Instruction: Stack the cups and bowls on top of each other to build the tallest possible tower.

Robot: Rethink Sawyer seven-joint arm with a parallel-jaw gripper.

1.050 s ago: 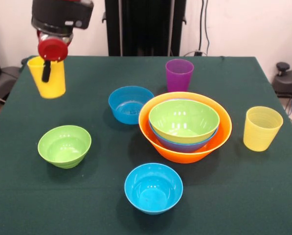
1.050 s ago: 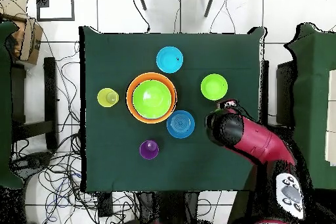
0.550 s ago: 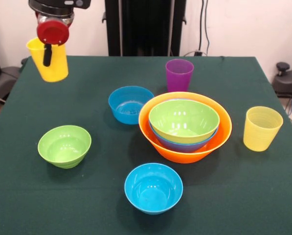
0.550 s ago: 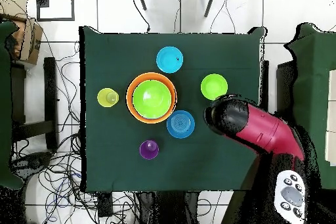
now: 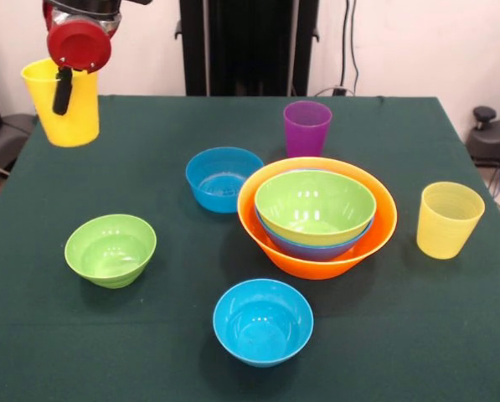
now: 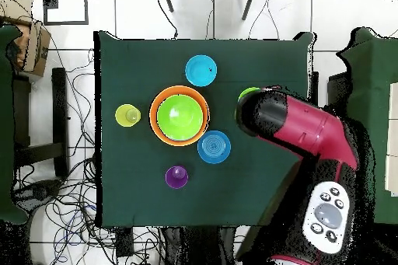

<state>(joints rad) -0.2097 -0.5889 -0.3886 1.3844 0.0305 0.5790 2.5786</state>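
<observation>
At the 10 o'clock corner of the front view, my pincer hangs above the green bench, clamped on the opaque yellow cup. One black finger lies down the cup's outer wall, and the cup is held upright, clear of the cloth, directly below my red wrist disc.

The tower stands right of centre, well apart from the pincer toward 4 o'clock: the orange bowl as base, a blue bowl nested in it, and a medium green bowl on top.

Loose pieces lie around the tower in the front view. The purple cup stands at its 12 o'clock, just behind the orange rim. A small blue bowl sits at its 10 o'clock, just beside it. A second small blue bowl sits at its 7 o'clock. The small green bowl lies at 9 o'clock, well apart. The ribbed pale yellow cup stands at 3 o'clock, near the bench edge.

In the overhead view my arm covers most of the small green bowl and hides the held cup.
</observation>
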